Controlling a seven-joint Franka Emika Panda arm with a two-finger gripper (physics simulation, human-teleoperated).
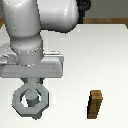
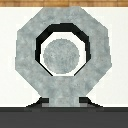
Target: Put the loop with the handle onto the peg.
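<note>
Closest to the lens in the exterior view: gripper, hanging low over the white table, arm body filling the upper part of the picture. Below the fingers sits the loop with the handle, its tab pointing up into the fingers, which look pinched on that tab, though the contact itself is small and blurred. Inside the ring's hole a gray round shape shows: the peg. From this angle, can't tell whether the ring is already around the peg or only above it. Brown wooden block stands well apart, toward the exterior view's right; no part in this.

Wrist view, looking straight down the tool axis: loop with the handle fills the picture, faceted outline, faceted hole. Peg top sits inside the hole, light gap all round, slightly wider on one side. Tab runs back under the dark gripper body at the edge; fingertips themselves hidden.

Judgement: hole and peg axis nearly coincide, so the coming move is straight down, then release. Height over the peg is what neither view settles.
</note>
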